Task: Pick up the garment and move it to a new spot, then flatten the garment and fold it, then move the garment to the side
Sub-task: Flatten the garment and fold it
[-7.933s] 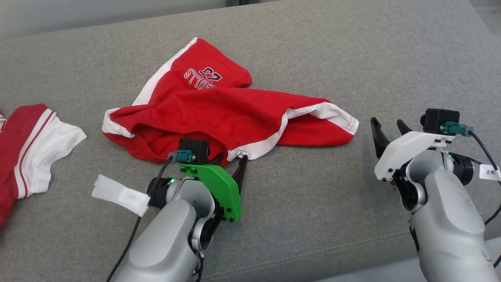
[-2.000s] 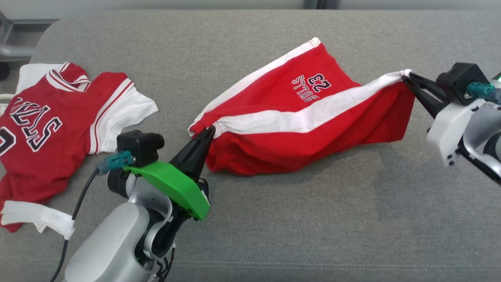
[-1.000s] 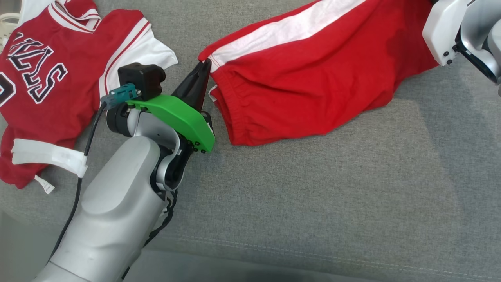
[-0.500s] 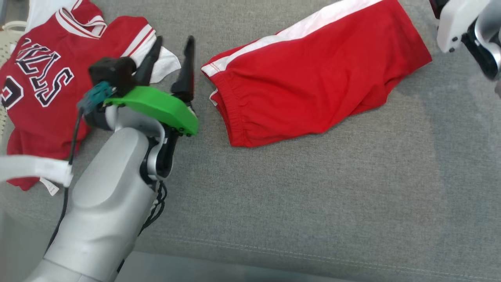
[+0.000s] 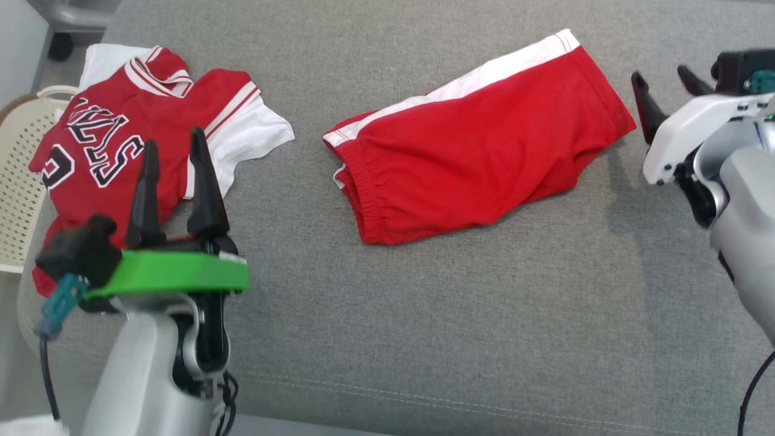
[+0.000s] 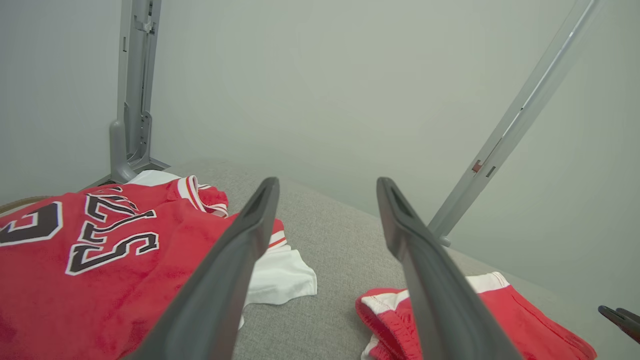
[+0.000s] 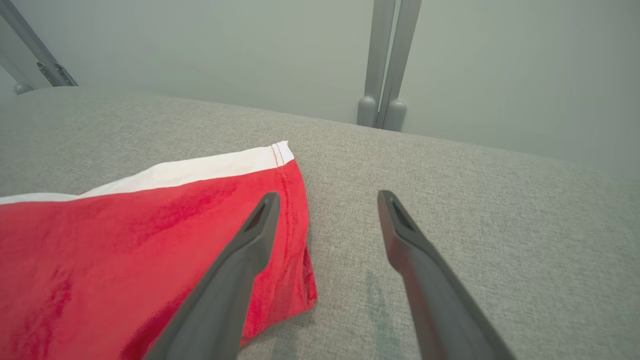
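The garment, red shorts (image 5: pixel 472 151) with a white side stripe, lies spread on the grey cushion (image 5: pixel 424 315), waistband toward the left. My left gripper (image 5: pixel 173 139) is open and empty at the lower left, well clear of the waistband, its fingers over the edge of a red jersey. In the left wrist view the open left gripper (image 6: pixel 327 181) points past the shorts (image 6: pixel 500 315). Just right of the shorts' leg hem stands my right gripper (image 5: pixel 659 72), open and holding nothing. Its wrist view shows the open right gripper (image 7: pixel 327 194) above the hem corner of the shorts (image 7: pixel 125 250).
A red and white jersey (image 5: pixel 121 151) with black lettering lies at the left end of the cushion. A cream plastic basket (image 5: pixel 15 151) stands off the left edge. Grey metal posts (image 7: pixel 385 60) rise behind the cushion. The cushion's near half is bare fabric.
Both grippers have opened and let go of the shorts, which now lie flat. My left arm has drawn back toward the lower left. The head camera has also shifted.
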